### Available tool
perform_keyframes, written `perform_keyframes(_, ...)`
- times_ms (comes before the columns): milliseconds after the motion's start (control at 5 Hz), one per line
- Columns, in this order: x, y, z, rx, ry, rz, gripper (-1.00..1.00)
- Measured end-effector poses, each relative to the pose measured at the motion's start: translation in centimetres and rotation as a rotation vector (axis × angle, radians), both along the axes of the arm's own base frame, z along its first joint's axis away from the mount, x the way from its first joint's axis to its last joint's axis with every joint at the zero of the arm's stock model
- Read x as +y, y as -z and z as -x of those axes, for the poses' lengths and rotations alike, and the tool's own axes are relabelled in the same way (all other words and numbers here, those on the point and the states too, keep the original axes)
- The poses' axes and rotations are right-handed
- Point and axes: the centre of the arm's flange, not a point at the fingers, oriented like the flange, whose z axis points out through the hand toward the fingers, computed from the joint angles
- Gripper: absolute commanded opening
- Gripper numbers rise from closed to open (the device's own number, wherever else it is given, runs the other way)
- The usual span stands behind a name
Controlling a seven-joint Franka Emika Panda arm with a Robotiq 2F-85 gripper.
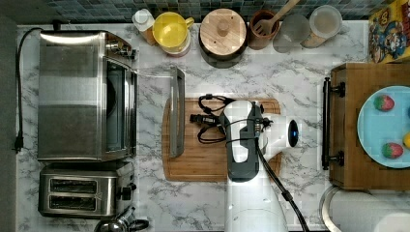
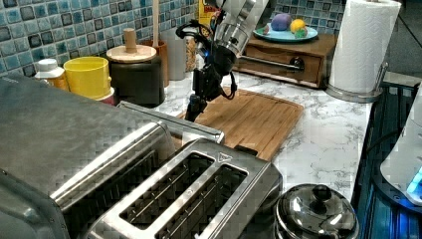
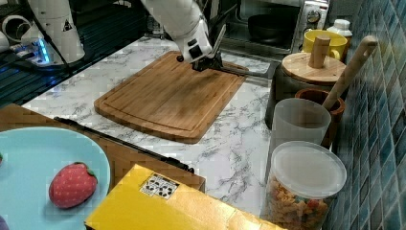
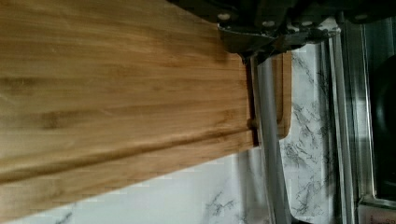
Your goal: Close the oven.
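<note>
The oven [image 1: 72,96] is a large steel box at the top view's left. Its glass door lies open and flat over the counter, and the long steel bar handle [image 1: 177,113] rests above the edge of the cutting board. My gripper [image 1: 194,118] points down right beside the handle on the side away from the oven, and it looks shut with nothing in it. In the left view the gripper [image 2: 193,110] hangs just behind the handle [image 2: 169,122]. The wrist view has the gripper [image 4: 254,53] tip beside the middle part of the handle [image 4: 270,140]. I cannot tell whether they touch.
A wooden cutting board [image 1: 217,154] lies under the arm. A two-slot toaster [image 1: 82,195] stands beside the oven, with a pot lid [image 2: 316,209] near it. A yellow cup [image 1: 170,29], a wooden-lidded pot [image 1: 222,31] and jars line the back wall. A wooden drawer box [image 1: 367,77] holds a plate.
</note>
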Motion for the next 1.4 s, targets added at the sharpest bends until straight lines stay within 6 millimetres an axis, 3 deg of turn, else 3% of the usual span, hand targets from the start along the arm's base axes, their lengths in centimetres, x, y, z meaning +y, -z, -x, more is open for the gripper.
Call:
perform_keyframes(400, 0.1, -0.3, 0.6, -0.07, -0.071, -0.038, -1.0)
perform_keyframes(1000, 2.7, 0.9, -1.2, -0.088, -0.106, -0.007, -1.0)
perform_keyframes(1400, 2.7, 0.8, -1.7, -0.095, -0.07, -0.019, -1.0)
